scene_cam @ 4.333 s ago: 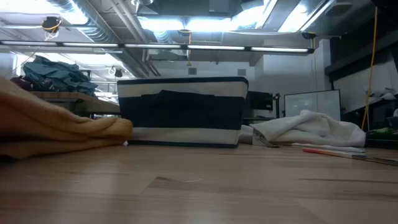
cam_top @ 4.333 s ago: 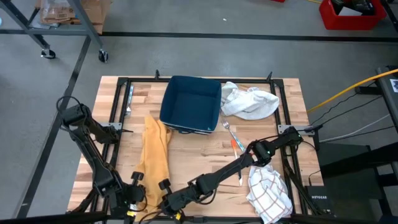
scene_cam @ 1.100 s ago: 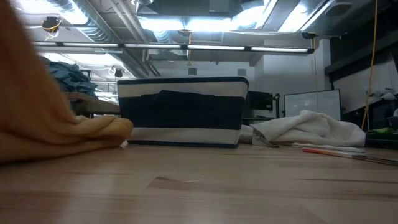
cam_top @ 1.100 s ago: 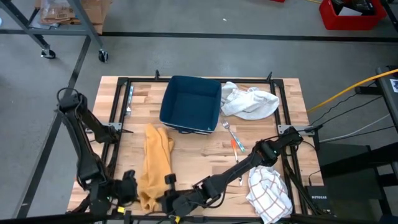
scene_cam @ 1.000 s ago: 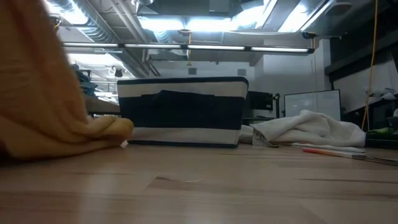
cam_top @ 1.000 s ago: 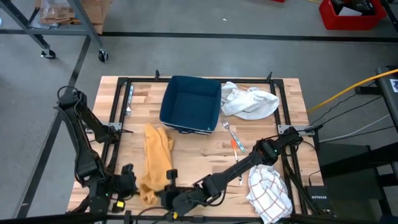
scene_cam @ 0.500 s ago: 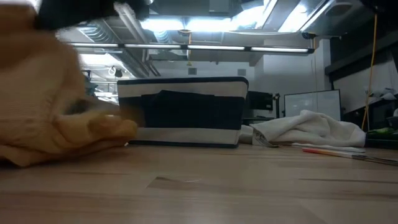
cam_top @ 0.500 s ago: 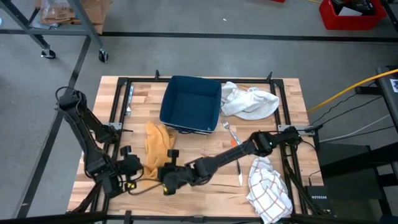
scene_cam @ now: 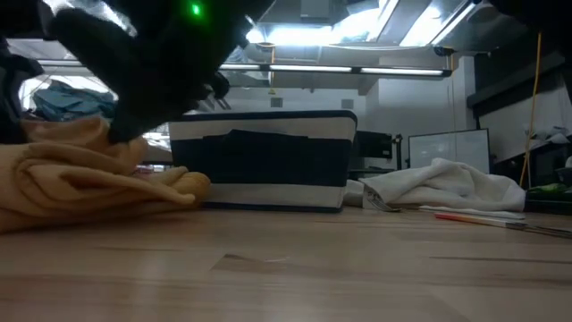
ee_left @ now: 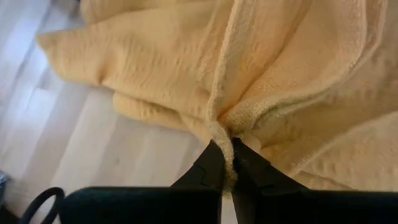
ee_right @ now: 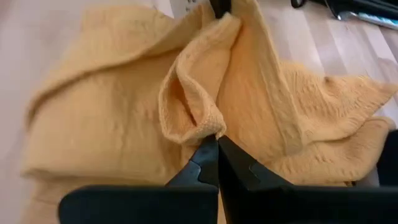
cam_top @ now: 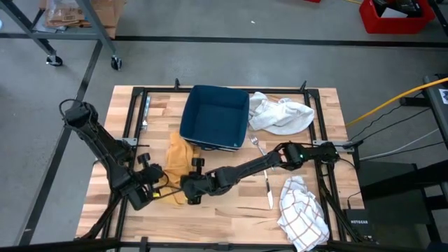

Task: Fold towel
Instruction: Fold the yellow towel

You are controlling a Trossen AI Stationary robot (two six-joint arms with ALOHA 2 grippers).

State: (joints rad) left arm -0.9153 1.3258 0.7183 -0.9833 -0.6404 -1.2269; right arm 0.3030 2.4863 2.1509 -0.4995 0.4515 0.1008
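The yellow towel [cam_top: 178, 155] lies bunched on the wooden table just in front of the blue bin; its folds also show in the low view [scene_cam: 85, 183]. My left gripper [cam_top: 161, 183] is at the towel's near left side and is shut on it. My right gripper [cam_top: 187, 185] is at its near right side, also shut on it. In the low view a dark gripper [scene_cam: 152, 63] hangs above the towel. Each wrist view shows that arm's fingers closed on towel cloth. My left gripper pinches a gathered edge of the towel [ee_left: 222, 132] between its two fingers [ee_left: 211, 167]. The cloth fans out slack beyond the fingers and rests on the table. My right gripper pinches a folded-over bit of the towel's edge [ee_right: 208, 127] between its fingers [ee_right: 208, 163]. The cloth beyond lies in loose folds on the table.
A blue bin [cam_top: 215, 117] stands just beyond the towel. A white cloth [cam_top: 280, 114] lies right of the bin. A fork and an orange-handled knife [cam_top: 264, 165] lie mid-table, and a checked cloth [cam_top: 302, 220] is at the near right corner. Bare wood shows near the front edge.
Both grippers have moved from the table's near edge toward the far edge, staying shut on the towel's near end. That end has been carried over the rest of the towel, which stayed by the bin. The long strip is now a short, bunched heap.
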